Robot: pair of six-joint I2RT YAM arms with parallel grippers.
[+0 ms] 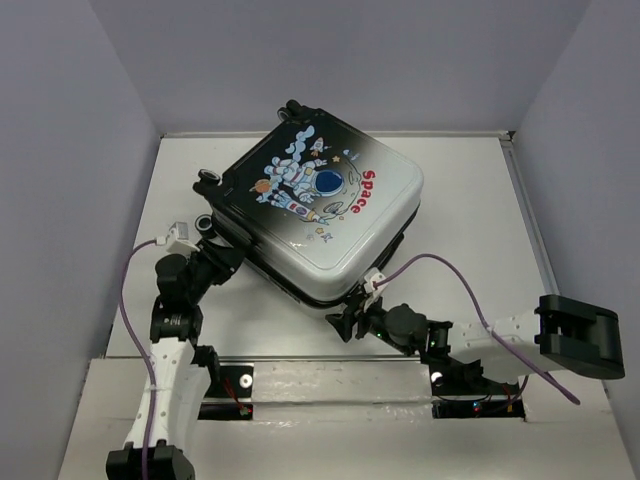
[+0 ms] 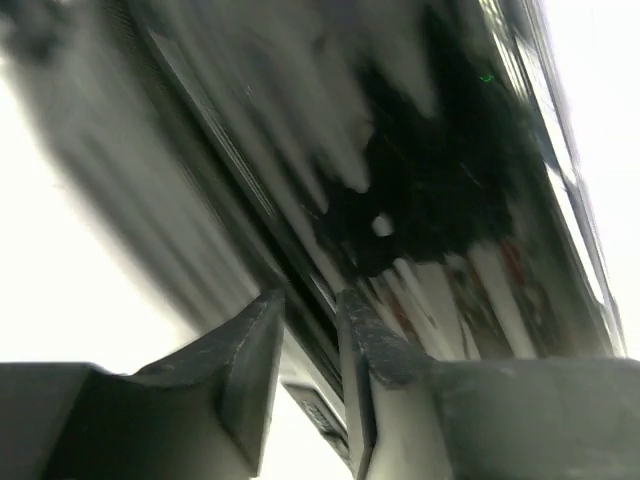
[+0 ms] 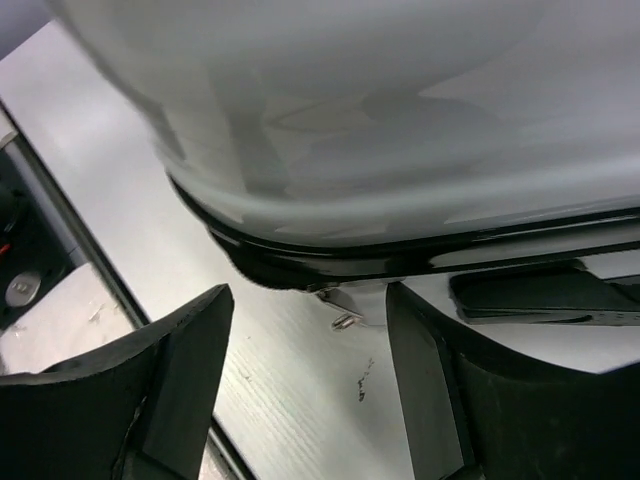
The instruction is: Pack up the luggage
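Note:
The luggage (image 1: pixel 320 200) lies closed on the table, astronaut and red "Space" print facing up, wheels at the far left. My left gripper (image 1: pixel 232 262) is at its left side. In the blurred left wrist view the gripper (image 2: pixel 310 320) has its jaws nearly together at the shell's seam (image 2: pixel 300 270). My right gripper (image 1: pixel 350 318) is at the near corner. In the right wrist view the gripper (image 3: pixel 310 295) is open below the white shell (image 3: pixel 400 120), with a small metal zipper pull (image 3: pixel 345 320) hanging between its fingers, untouched.
The white table (image 1: pixel 480 220) is boxed in by grey walls at the back and both sides. A purple cable (image 1: pixel 450 275) arcs over the right arm. The arm mounting plate (image 1: pixel 330 375) runs along the near edge.

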